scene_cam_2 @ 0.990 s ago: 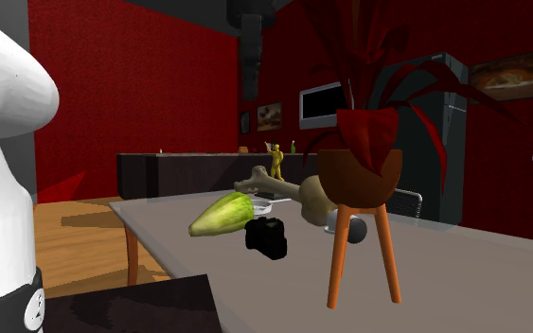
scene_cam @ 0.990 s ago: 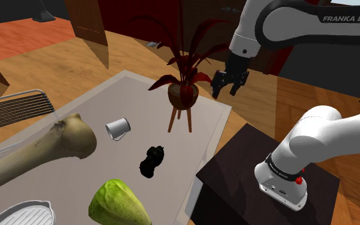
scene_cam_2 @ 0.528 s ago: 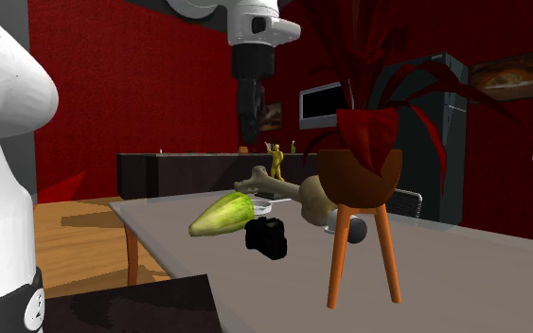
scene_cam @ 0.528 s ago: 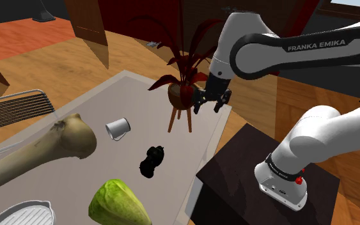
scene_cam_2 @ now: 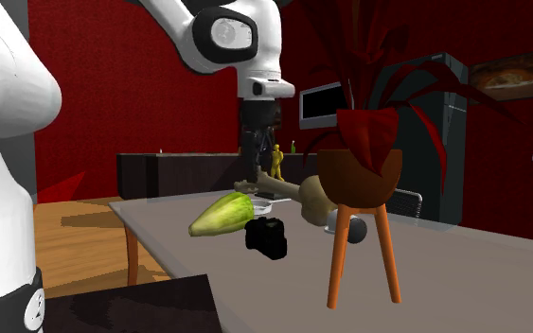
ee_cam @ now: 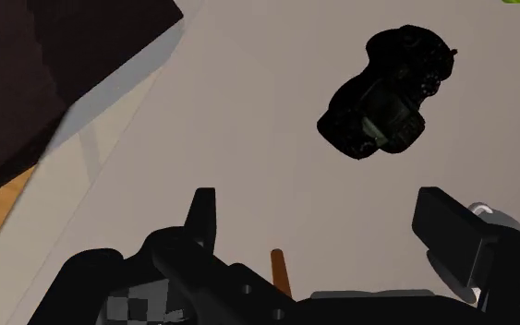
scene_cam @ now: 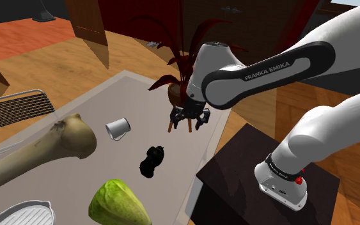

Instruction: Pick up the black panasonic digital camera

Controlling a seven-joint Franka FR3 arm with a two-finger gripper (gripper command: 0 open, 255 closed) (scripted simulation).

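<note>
stand (scene_cam: 236, 167): dark box at the shoulder view's lower right; the white arm (scene_cam: 261, 64) rises from it and reaches toward that view's left.
tabletop (scene_cam: 130, 96): pale grey slab carrying every item listed below.
lettuce (scene_cam: 117, 203): green head at the shoulder view's bottom edge.
camera (scene_cam: 152, 161): black, lying on the tabletop between the lettuce and the hand, touching neither. In the wrist view we find the camera (ee_cam: 382, 92) ahead of the fingers, outside the gap between them.
bone (scene_cam: 44, 150): large and pale, at the shoulder view's left, well apart from the camera.
cup (scene_cam: 117, 128): small and grey, on its side, just beside the bone's knobbed end.
hand (scene_cam: 189, 123): open; in the wrist view we read both fingers standing wide apart, clasping nothing. It hangs above the tabletop, beyond the camera.
plant (scene_cam: 176, 96): dark red leaves in a brown pot on orange-brown legs, directly behind the hand.
</note>
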